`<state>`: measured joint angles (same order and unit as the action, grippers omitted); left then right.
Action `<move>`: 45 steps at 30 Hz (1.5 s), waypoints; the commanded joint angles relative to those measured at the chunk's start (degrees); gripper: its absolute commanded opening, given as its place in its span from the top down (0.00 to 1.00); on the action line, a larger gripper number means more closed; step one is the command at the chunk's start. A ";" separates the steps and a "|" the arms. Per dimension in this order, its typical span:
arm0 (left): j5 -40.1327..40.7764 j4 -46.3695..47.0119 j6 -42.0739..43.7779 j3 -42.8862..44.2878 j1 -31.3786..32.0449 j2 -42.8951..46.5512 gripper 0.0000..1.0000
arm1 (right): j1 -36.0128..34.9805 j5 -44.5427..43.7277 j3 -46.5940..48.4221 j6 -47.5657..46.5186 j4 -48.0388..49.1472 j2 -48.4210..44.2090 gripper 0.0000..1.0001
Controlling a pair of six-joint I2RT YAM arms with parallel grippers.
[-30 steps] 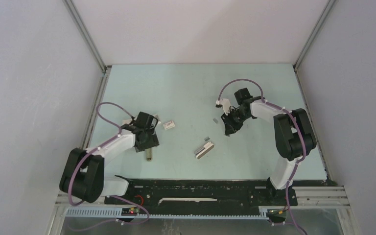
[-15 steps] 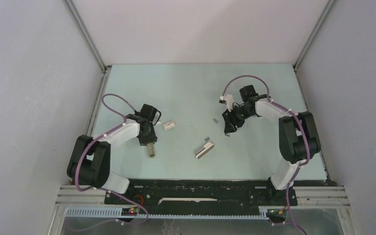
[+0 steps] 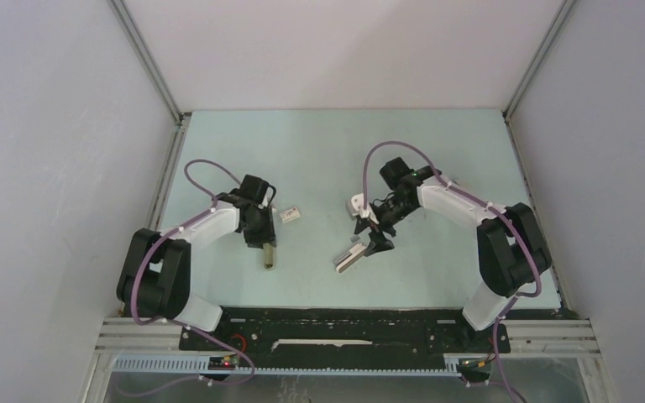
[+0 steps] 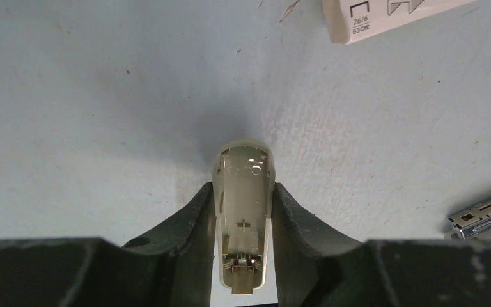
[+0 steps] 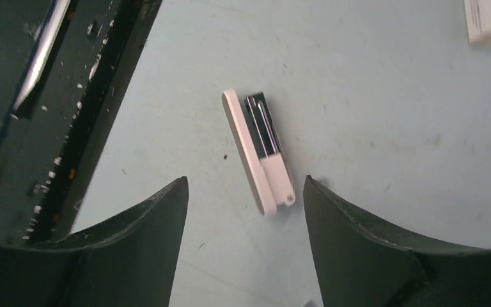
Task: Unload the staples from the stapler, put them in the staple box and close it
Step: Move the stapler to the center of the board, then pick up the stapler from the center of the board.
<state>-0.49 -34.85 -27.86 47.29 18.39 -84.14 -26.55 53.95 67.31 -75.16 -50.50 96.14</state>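
The stapler is in two pieces. A beige stapler part (image 4: 243, 192) lies on the table with my left gripper (image 4: 243, 214) shut on its sides; from above the part (image 3: 267, 256) sticks out below the left gripper (image 3: 262, 239). The white stapler base with its chrome magazine (image 5: 261, 150) lies mid-table (image 3: 350, 258). My right gripper (image 5: 243, 188) hangs open above its far right end, touching nothing, and shows from above (image 3: 374, 237). I cannot make out the staples in any view.
A small white printed box (image 3: 289, 215) lies right of the left gripper; it shows at the top of the left wrist view (image 4: 390, 16) and the right wrist view (image 5: 489, 22). The black mounting plate (image 5: 38, 96) runs along the near table edge.
My right gripper swung from the back right to over the white stapler base and opened. My left gripper shut on the beige part and shifted it slightly right.
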 commanded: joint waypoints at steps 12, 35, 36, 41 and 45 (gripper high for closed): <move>-5.23 0.89 1.82 1.73 -2.03 6.50 0.41 | -9.85 -13.17 3.57 -16.35 5.35 9.39 0.25; -29.10 22.19 -11.58 -13.35 -4.90 24.88 0.38 | -15.95 -18.30 -7.53 -5.82 21.62 4.64 0.76; -29.85 23.22 -12.14 -14.18 -4.93 24.94 0.38 | -16.25 -18.48 -8.17 -5.02 23.13 4.16 0.78; -33.18 29.55 -15.14 -17.64 -4.80 24.95 0.30 | -17.56 -20.56 -8.88 0.62 30.71 2.63 0.81; -36.06 34.29 -16.64 -20.08 -4.85 23.68 0.28 | -17.95 -22.18 -7.22 5.71 34.75 2.84 0.81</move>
<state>-31.22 -8.91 -41.56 29.54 13.74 -60.16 -43.70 32.97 58.52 -76.18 -23.66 100.82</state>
